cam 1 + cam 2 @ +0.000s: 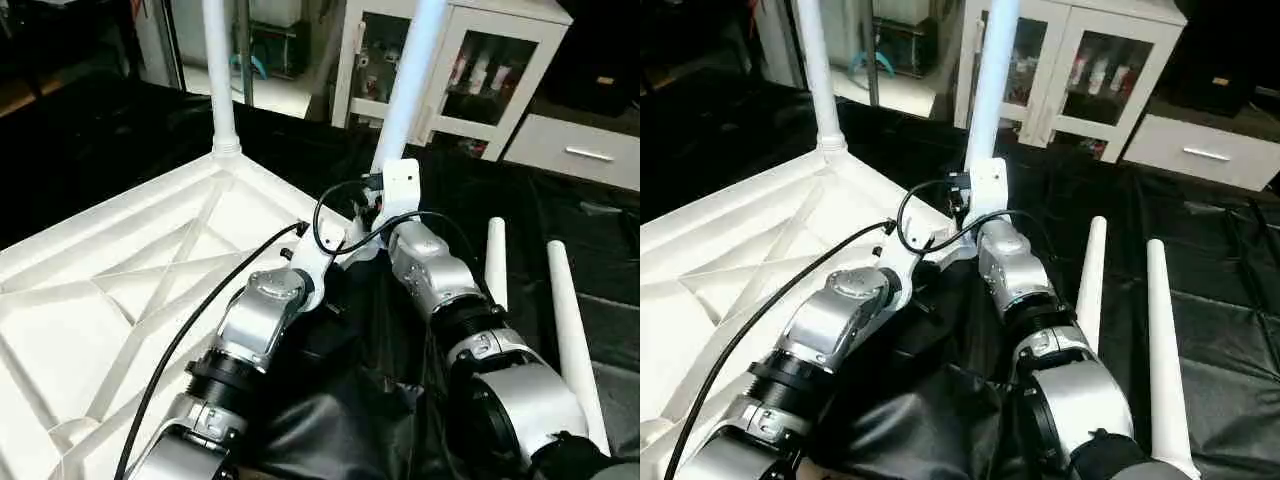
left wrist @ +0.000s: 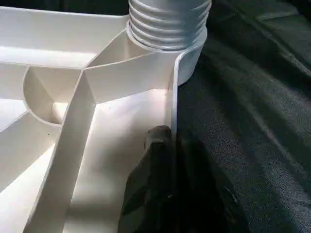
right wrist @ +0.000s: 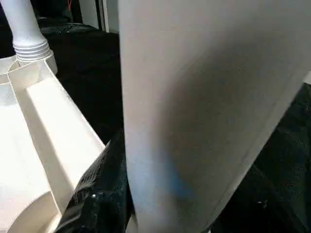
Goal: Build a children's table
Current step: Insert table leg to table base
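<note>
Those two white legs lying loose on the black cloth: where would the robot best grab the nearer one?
Probably mid-shaft on the nearer loose leg, coming from above. It lies flat on the black cloth, its smooth round tube suiting a pinch across its width. A gap separates it from the other loose leg, leaving room for a finger.

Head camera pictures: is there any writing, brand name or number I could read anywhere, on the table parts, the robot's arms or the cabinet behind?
None can be read.
Table top, standing legs and spare legs on the black cloth: plain white, no print.
Silver forearms: no readable marking.
Bottles in the glass-door cabinet: any labels are too small and blurred to read.
</note>
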Robot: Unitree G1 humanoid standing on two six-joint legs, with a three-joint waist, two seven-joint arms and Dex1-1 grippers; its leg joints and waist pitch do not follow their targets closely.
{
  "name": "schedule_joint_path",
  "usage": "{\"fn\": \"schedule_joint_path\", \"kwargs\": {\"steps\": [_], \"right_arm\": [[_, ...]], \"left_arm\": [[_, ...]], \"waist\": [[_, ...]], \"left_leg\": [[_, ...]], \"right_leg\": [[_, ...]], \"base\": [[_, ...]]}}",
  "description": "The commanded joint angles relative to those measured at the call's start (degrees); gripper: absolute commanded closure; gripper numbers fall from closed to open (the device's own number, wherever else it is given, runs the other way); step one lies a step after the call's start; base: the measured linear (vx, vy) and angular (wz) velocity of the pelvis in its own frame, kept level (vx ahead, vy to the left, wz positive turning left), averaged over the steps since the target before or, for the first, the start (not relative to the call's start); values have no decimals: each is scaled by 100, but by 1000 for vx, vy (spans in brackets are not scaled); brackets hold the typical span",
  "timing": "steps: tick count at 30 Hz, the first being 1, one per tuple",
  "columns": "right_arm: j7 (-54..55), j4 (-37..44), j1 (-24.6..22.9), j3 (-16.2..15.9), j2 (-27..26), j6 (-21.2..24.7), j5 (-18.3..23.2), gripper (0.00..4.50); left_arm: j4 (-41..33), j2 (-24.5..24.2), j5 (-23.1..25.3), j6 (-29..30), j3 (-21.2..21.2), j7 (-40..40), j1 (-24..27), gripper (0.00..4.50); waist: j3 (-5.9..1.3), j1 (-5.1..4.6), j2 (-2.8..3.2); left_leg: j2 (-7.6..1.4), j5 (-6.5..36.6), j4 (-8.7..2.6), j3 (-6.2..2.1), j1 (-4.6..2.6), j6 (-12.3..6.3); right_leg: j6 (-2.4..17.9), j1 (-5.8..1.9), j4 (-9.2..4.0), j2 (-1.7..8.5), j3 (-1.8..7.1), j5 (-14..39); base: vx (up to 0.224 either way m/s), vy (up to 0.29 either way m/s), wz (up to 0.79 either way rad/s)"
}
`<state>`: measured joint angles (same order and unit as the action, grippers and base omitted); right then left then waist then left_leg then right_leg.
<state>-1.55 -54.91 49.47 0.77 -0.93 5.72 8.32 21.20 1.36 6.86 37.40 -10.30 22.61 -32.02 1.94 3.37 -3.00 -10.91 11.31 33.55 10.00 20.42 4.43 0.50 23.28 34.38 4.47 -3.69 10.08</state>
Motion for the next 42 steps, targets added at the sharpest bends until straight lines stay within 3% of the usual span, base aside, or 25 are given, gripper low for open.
{"fn": "schedule_joint_path", "kwargs": {"steps": [1, 9, 14, 15, 22, 23, 24, 25, 26, 27, 28, 29, 30, 33, 37, 40, 42], "right_arm": [[-66, -434, -161, 71, -38, 99, 20, 210], [-857, -23, -179, 163, 64, -71, 197, 149], [-1725, 861, -439, 22, 384, 355, 330, 105], [-1730, 866, -440, 21, 386, 357, 331, 103], [-3090, 2211, -1079, -353, 1385, 1268, 385, 32], [-3340, 2411, -1184, -449, 1586, 1406, 383, 26], [-3512, 2545, -1253, -516, 1720, 1502, 384, 20], [-3791, 2745, -1366, -620, 1930, 1588, 377, 20], [-4103, 2985, -1498, -728, 2162, 1655, 384, 20], [-4336, 3245, -1621, -794, 2344, 1756, 406, 20], [-4524, 3452, -1718, -837, 2490, 1836, 450, 20], [-4912, 3848, -1912, -934, 2773, 1923, 515, 20], [-4912, 3848, -1912, -934, 2773, 1923, 515, 20], [-5841, 4643, -2405, -1246, 3426, 1841, 610, 20], [-6169, 4942, -2634, -1427, 3644, 1782, 630, 20], [-6349, 5212, -2819, -1588, 3790, 1846, 596, 20], [-6278, 5233, -2833, -1616, 3764, 1863, 535, 20]], "left_arm": [[-118, 54, -220, -423, 86, 4, -124, 450], [-139, -104, -242, -441, 87, 132, -73, 450], [-239, -321, -319, -449, -43, 519, -26, 450], [-240, -322, -319, -449, -44, 521, -26, 450], [-681, -858, -497, -329, -518, 1659, 222, 450], [-752, -979, -527, -359, -604, 1872, 259, 450], [-798, -1060, -545, -383, -660, 2012, 282, 450], [-874, -1227, -563, -493, -775, 2287, 323, 450], [-957, -1427, -563, -660, -917, 2598, 366, 450], [-1033, -1595, -574, -788, -1033, 2848, 398, 450], [-1114, -1740, -611, -870, -1118, 3087, 434, 450], [-1265, -1980, -699, -932, -1218, 3485, 477, 450], [-1265, -1980, -699, -932, -1218, 3485, 477, 450], [-1265, -2328, -686, -1096, -1276, 3922, 426, 450], [-1154, -2402, -659, -1221, -1234, 3963, 387, 450], [-1089, -2513, -697, -1328, -1250, 4038, 352, 450], [-1086, -2546, -711, -1357, -1256, 4072, 352, 450]], "waist": [[-279, 9, -24], [-279, 3, -22], [-291, 27, -32], [-290, 28, -11], [-266, 136, -13], [-262, 171, 36], [-263, 187, 8], [-265, 196, 4], [-248, 235, 42], [-256, 245, 32], [-255, 265, 81], [-251, 242, 49], [-246, 260, 70], [-235, 268, 62], [-225, 252, 79], [-226, 256, 64], [-224, 257, 86]], "left_leg": [[-201, 1066, -424, -34, -14, -155], [-200, 978, -416, -32, 8, -228], [-208, 705, -393, -30, 13, -391], [-207, 659, -388, -26, 17, -410], [-222, 475, -375, -20, -16, -451], [-233, 415, -371, -22, -25, -439], [-234, 432, -366, -5, -39, -422], [-229, 438, -367, -8, -37, -418], [-228, 517, -376, -20, -36, -414], [-240, 488, -374, -26, -29, -390], [-236, 514, -378, -26, -52, -389], [-241, 573, -381, -25, -28, -384], [-251, 687, -393, -28, -45, -338], [-254, 764, -392, -27, -47, -289], [-246, 932, -398, -36, -25, -244], [-252, 972, -399, -43, -37, -216], [-253, 1016, -400, -45, -48, -193]], "right_leg": [[910, -244, -379, 370, 243, 1144], [1017, -268, -361, 367, 242, 923], [1115, -293, -323, 367, 243, 613], [1153, -298, -324, 369, 248, 567], [1303, -304, -310, 367, 248, 525], [1306, -297, -295, 367, 257, 459], [1332, -286, -298, 363, 261, 421], [1343, -292, -291, 359, 257, 421], [1288, -307, -327, 357, 252, 507], [1277, -314, -287, 368, 263, 414], [1258, -305, -295, 355, 261, 418], [1283, -308, -289, 365, 263, 415], [1263, -304, -309, 367, 261, 538], [1267, -303, -298, 368, 271, 596], [1278, -310, -332, 388, 273, 843], [1229, -308, -340, 380, 279, 973], [1235, -292, -336, 375, 278, 1020]], "base": [[0, 0, 0], [0, 0, 0], [0, 0, 0], [0, 0, 0], [0, 0, 0], [0, 0, 0], [0, 0, 0], [0, 0, 0], [0, 0, 0], [0, 0, 0], [0, 0, 0], [0, 0, 0], [0, 0, 0], [0, 0, 0], [0, 0, 0], [0, 0, 0], [0, 0, 0]]}}
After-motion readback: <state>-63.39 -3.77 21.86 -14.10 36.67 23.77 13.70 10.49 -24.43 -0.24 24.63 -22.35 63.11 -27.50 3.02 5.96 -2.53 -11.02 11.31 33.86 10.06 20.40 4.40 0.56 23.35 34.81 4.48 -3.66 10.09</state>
